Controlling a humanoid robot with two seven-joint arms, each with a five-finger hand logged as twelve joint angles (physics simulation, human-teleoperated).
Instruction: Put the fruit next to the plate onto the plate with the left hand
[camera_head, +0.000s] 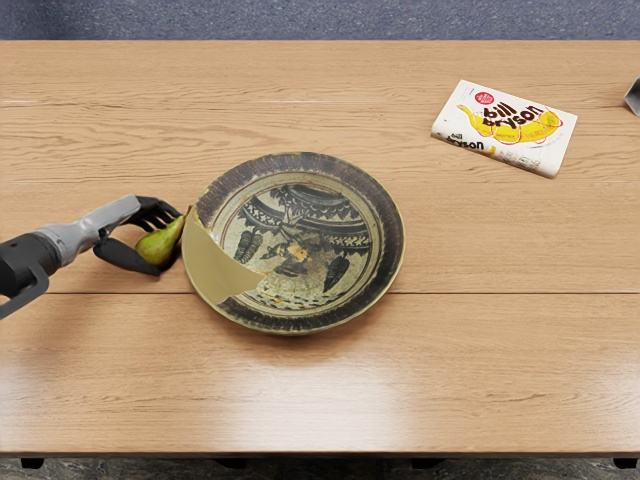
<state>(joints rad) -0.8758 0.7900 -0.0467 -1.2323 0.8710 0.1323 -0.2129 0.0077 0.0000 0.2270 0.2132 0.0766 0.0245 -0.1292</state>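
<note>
- Pear (161, 244) is in my grip, just left of the plate (392, 235), its tip at the rim and not on it yet.
- My left hand (134, 238) is curled round it, with dark fingers (158, 213) above and below.
- The grasp looks done to me; the carry over the rim and the release remain.
- I can't tell whether it's clear of the table (320, 400).

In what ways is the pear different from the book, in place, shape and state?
The pear is small, green and rounded; the book is larger, flat and white with yellow print. The pear sits in the fingers of the left hand at the left rim of the plate; the book lies free, well right of the plate. Both are over the same wooden table.
</note>
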